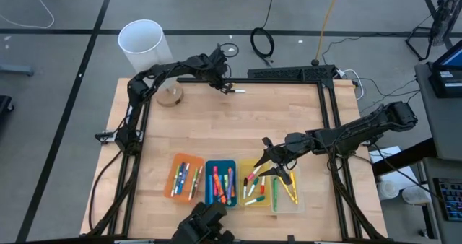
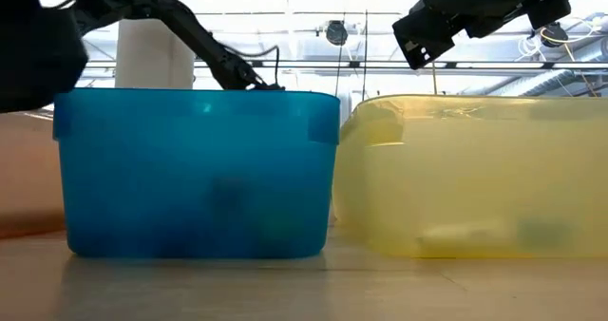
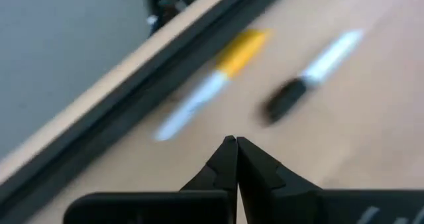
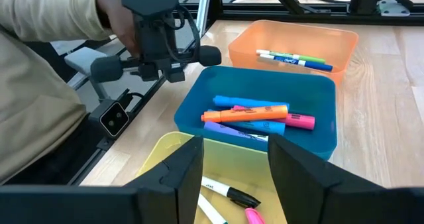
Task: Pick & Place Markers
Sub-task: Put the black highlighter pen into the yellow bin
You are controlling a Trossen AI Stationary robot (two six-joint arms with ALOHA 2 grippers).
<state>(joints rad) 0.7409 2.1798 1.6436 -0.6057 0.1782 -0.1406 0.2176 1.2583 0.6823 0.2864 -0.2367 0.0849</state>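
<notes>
Left gripper (image 3: 236, 142), clenched empty, hovers just short of two markers (image 3: 311, 71).

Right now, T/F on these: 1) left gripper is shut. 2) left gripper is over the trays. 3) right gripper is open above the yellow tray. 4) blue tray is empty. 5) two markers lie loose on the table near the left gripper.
1) True. The left gripper has its fingertips pressed together, holding nothing.
2) False. It is at the table's far edge, away from the trays.
3) True. The right gripper hangs open over the yellow tray.
4) False. The blue tray holds several markers, among them an orange highlighter.
5) True. A yellow-capped marker and a black-capped marker lie on the wood in front of it.
</notes>
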